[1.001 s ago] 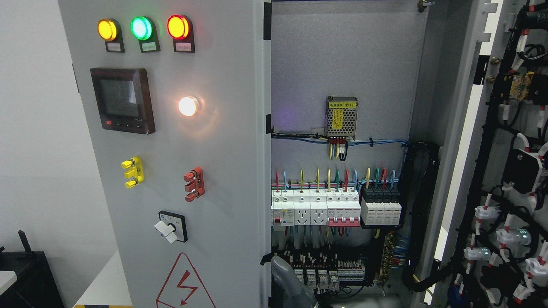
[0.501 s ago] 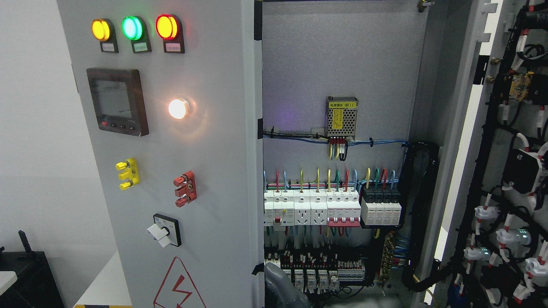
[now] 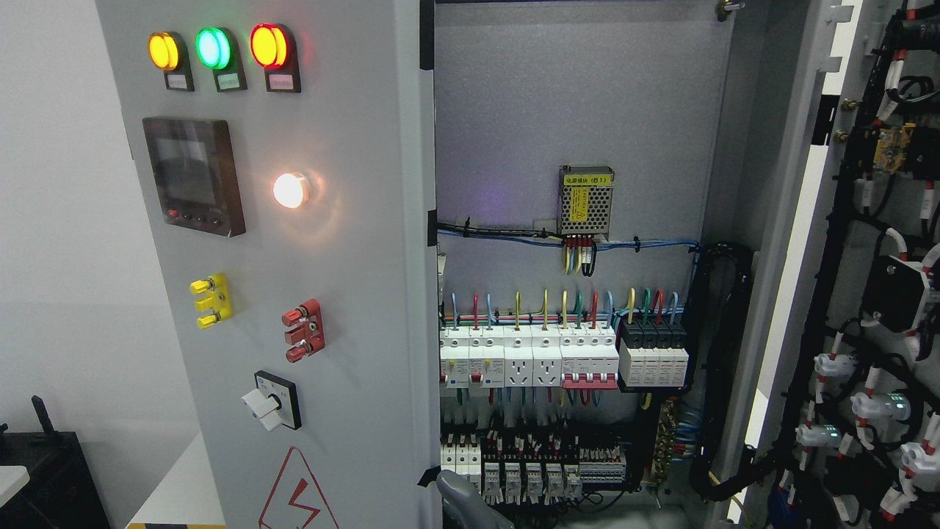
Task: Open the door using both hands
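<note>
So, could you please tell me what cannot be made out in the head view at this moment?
- The grey robot hand: cut off by the bottom edge; which arm and its fingers unclear.
- Labels under the amber, green and red lamps: too small to read.
- The dark rectangular meter screen: blurred by glare.
- The grey left cabinet door: its inner face is turned away.

Grey left door (image 3: pixel 352 294) swung partly open; right door (image 3: pixel 874 279) wide open.
</note>
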You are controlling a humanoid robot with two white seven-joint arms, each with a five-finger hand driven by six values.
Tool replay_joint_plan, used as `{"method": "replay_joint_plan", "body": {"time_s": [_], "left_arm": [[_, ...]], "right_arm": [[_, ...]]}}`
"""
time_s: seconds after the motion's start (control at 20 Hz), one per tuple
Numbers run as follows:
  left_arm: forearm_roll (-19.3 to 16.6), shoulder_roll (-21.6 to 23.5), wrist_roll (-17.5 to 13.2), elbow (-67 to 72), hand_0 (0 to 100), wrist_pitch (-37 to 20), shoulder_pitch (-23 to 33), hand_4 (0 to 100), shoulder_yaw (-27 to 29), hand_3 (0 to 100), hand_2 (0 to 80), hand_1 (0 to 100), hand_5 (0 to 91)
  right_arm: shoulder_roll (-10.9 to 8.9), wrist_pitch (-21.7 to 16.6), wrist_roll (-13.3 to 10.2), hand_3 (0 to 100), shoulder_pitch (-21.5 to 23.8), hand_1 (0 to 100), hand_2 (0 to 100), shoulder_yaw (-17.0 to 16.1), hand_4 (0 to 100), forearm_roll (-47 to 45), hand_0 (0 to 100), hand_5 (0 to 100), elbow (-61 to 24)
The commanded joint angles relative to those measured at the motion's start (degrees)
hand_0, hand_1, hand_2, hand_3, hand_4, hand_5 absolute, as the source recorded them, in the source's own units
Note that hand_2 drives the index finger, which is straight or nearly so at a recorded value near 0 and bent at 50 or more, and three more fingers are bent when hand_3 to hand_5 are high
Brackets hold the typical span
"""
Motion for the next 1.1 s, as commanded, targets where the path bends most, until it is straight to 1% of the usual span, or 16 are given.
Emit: {"method": "replay_joint_plan", "body": {"time_s": [0.0, 0.25, 0.65, 1.05], "left_arm": [[0.0, 0.05, 0.04, -0.05, 0, 0.04, 0.26, 4, 0.0, 0, 0.0, 0, 0.0], [0.0, -0.04, 0.04, 0.04, 0, 0.04, 0.26, 4, 0.0, 0, 0.0, 0, 0.0], [0.0, 0.05, 0.04, 0.04, 0, 0.04, 0.26, 4, 0.0, 0, 0.0, 0, 0.0], [0.0, 0.05, 0.04, -0.05, 0, 0.04, 0.26, 4, 0.0, 0, 0.0, 0, 0.0]], "right_arm": [[0.01, -0.03, 0.73, 0, 0.07, 0, 0, 1.71, 0, -0.04, 0, 0, -1.85], [0.1, -0.03, 0.73, 0, 0.15, 0, 0, 3.29, 0, -0.04, 0, 0, -3.44], [0.54, -0.03, 0.73, 0, 2.26, 0, 0, 4.26, 0, -0.04, 0, 0, -6.07], [0.89, -0.03, 0.73, 0, 3.05, 0, 0, 5.85, 0, -0.04, 0, 0, -7.31]]}}
